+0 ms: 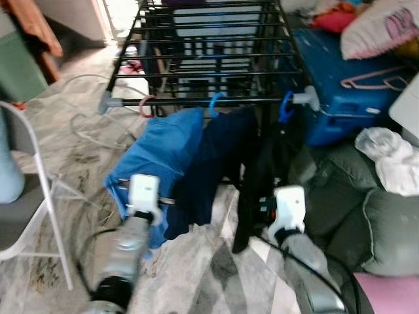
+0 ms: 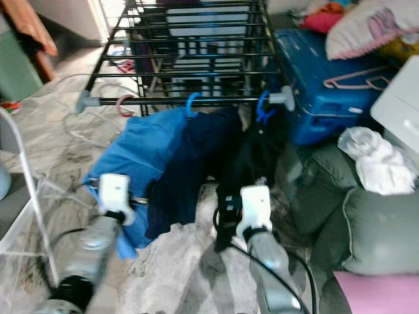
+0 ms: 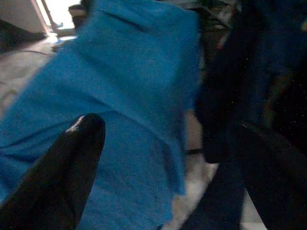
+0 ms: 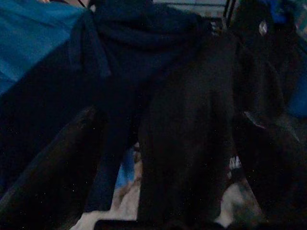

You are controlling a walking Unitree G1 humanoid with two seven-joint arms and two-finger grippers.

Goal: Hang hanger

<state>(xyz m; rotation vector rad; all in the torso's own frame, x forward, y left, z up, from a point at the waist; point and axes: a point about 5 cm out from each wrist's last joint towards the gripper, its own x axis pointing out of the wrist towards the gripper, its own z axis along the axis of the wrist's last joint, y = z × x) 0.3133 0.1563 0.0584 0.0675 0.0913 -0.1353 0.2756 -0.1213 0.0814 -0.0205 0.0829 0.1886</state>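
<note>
Below, we see a black drying rack (image 1: 209,46) w/ three hangers hooked on its front rail: pink hook (image 1: 145,104), blue hook (image 1: 216,103), blue hook (image 1: 286,106). Garments hang from them: bright blue shirt (image 1: 160,160), navy garment (image 1: 213,163), black garment (image 1: 258,176). Left gripper (image 3: 168,163) sits low, close to the bright blue shirt, fingers (image 3: 62,172) spread wide, nothing held. Right gripper (image 4: 168,158) faces the black garment, fingers apart, empty. A spare pink hanger (image 1: 376,78) lies on the blue suitcase (image 1: 340,98) at right
</note>
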